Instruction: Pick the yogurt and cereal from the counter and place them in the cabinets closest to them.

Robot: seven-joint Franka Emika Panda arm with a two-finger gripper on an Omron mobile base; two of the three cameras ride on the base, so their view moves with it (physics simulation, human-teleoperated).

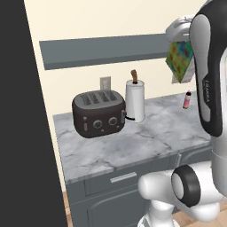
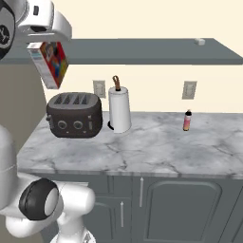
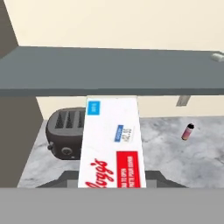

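Observation:
My gripper (image 1: 181, 43) (image 2: 45, 45) is shut on the cereal (image 1: 181, 60) (image 2: 50, 62), a box with a mottled green, blue and red front. The box hangs tilted in the air, well above the counter (image 1: 146, 137) (image 2: 142, 147), level with the front edge of the dark grey-blue cabinet shelf (image 1: 102, 51) (image 2: 142, 52). In the hand view the cereal's white side (image 3: 111, 140) reaches forward from between my fingers toward the shelf edge (image 3: 109, 70). A tiny pale-topped cup, apparently the yogurt (image 2: 200, 42) (image 3: 216, 56), sits on top of the shelf at its far right.
A dark toaster (image 1: 98, 114) (image 2: 75, 115) and a white paper-towel roll (image 1: 135, 99) (image 2: 119, 111) stand on the counter under the shelf. A slim pink-red bottle (image 1: 187, 99) (image 2: 187, 120) stands further right. A tall dark panel (image 1: 22, 133) bounds the left side.

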